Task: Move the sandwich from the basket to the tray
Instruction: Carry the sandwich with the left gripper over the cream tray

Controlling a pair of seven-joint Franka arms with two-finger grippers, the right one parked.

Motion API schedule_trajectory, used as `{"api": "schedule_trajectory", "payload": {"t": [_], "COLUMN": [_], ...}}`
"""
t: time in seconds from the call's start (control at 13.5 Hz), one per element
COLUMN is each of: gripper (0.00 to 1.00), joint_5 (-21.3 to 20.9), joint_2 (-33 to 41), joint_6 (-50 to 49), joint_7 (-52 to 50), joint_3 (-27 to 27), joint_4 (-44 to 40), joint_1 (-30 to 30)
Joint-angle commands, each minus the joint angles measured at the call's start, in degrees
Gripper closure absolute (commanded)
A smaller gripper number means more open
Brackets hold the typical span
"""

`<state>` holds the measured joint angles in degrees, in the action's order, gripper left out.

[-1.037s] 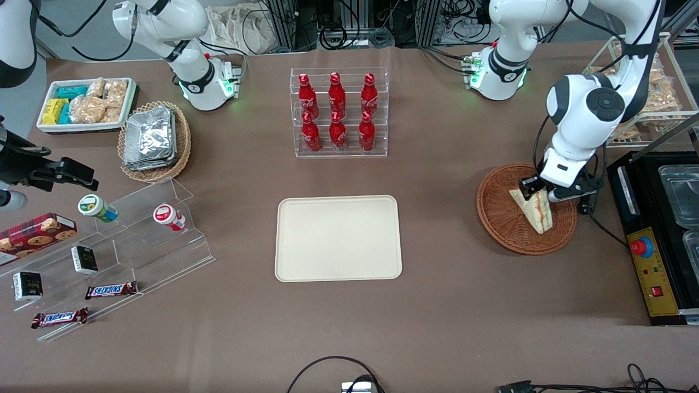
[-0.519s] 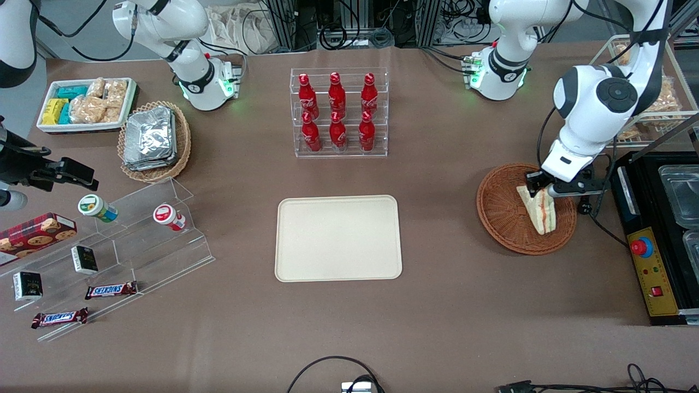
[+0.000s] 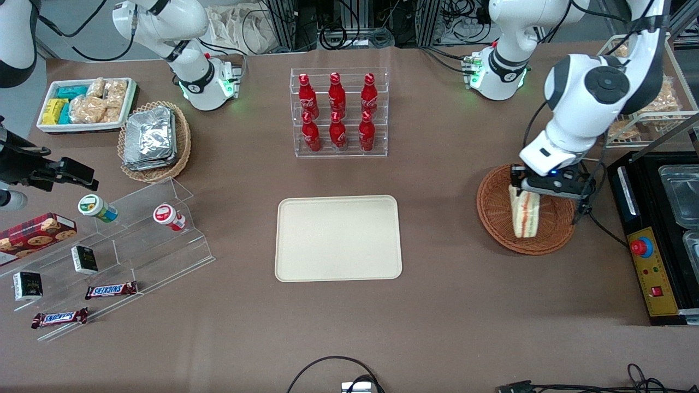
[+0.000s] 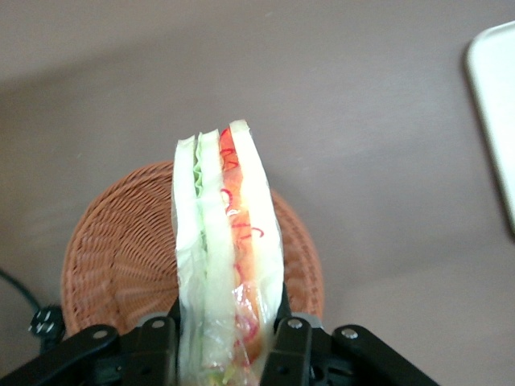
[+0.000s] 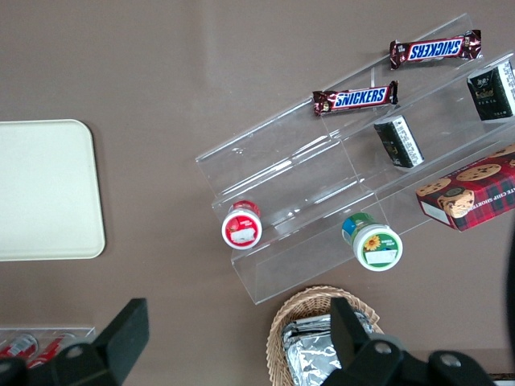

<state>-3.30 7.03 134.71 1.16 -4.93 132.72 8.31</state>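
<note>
Since a second ago the gripper (image 3: 523,188), clenched on the sandwich (image 3: 524,213), has lifted it above the basket (image 3: 494,210); carry toward the tray (image 3: 338,238) at 9 o'clock remains.

"SNICKERS" reads on two chocolate bars (image 5: 435,49) (image 5: 355,98) (white lettering) on the acrylic stand (image 5: 322,185).

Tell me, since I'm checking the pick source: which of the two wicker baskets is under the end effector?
The reddish-brown basket, beneath the end effector gripping the sandwich; the tan basket holds foil packs.

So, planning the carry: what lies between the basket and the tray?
Only bare table between basket and tray, front view; gripper holds sandwich above basket.
</note>
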Motion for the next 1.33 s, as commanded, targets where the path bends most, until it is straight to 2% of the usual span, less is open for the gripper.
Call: {"api": "schedule_trajectory", "payload": {"t": [0.0, 0.22, 0.52, 1.26], "gripper": [0.59, 0.59, 0.59, 0.55], "joint_5": [1.4, 5.6, 5.7, 4.6], "joint_2": [-0.7, -3.9, -10.4, -27.8], "joint_6": [-3.2, -6.3, -7.5, -7.5], "joint_7": [0.5, -0.8, -9.8, -25.0], "joint_3": [0.3, 0.2, 0.2, 0.3], "joint_4": [-3.3, -8.2, -15.5, -32.9], "joint_1": [3.9, 7.1, 13.2, 22.3]}}
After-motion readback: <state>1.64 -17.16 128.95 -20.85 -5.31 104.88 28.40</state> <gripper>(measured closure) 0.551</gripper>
